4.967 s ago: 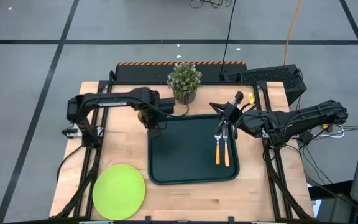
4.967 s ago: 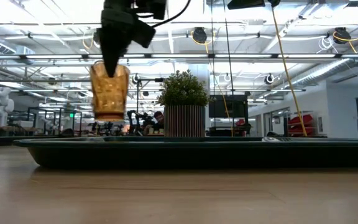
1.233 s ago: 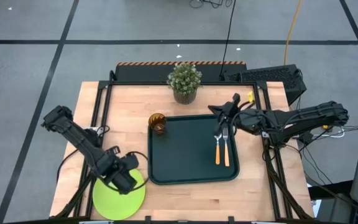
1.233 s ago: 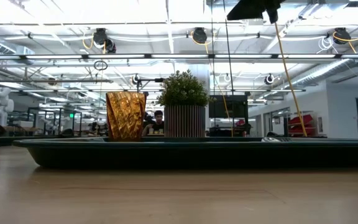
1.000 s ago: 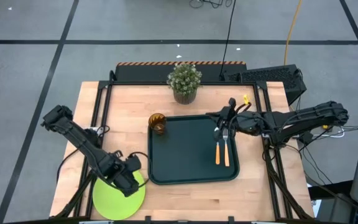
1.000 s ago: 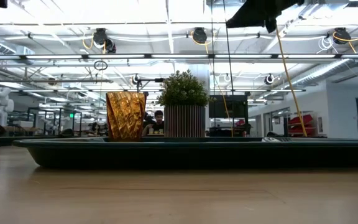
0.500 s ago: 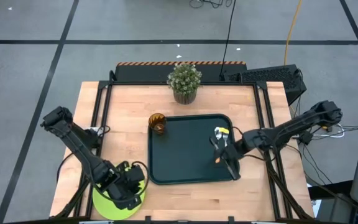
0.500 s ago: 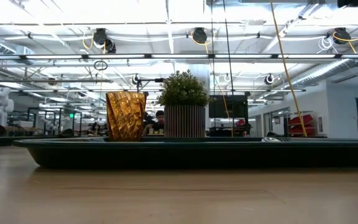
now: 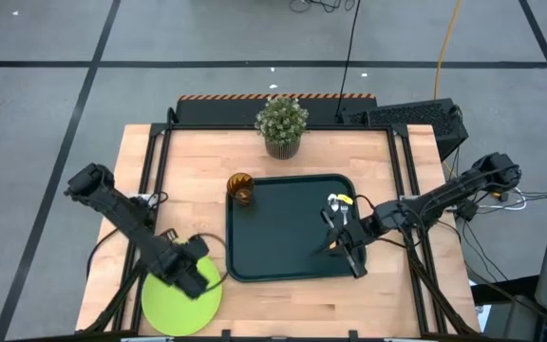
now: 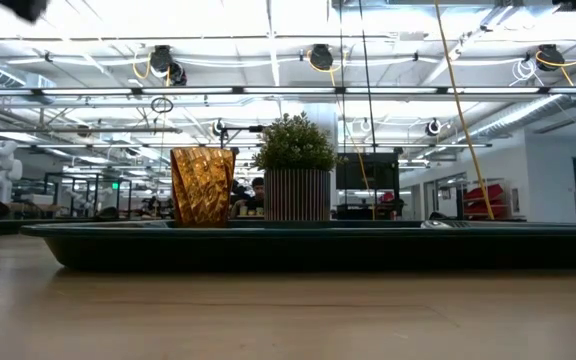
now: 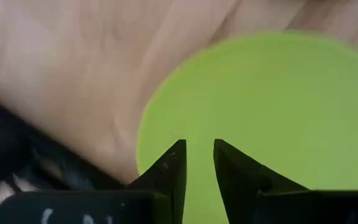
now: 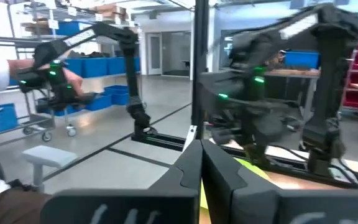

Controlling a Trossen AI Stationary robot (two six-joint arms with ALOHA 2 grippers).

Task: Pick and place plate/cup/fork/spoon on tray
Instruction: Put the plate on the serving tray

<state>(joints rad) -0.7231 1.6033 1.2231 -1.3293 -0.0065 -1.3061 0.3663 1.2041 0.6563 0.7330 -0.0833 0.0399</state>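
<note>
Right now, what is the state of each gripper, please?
Left gripper: open, over the plate, holding nothing.
Right gripper: shut, holding nothing, above the tray's right side.

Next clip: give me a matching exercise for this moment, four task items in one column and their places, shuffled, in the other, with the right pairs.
Items:
1. plate
2. cup
3. spoon
4. left gripper

Places:
A. standing in the far left corner of the tray
B. on the bare table, near left corner, off the tray
C. lying on the right side of the tray, by the right gripper
D. over the plate's edge, fingers slightly apart

Pairs: 1-B, 2-A, 3-C, 4-D
</note>
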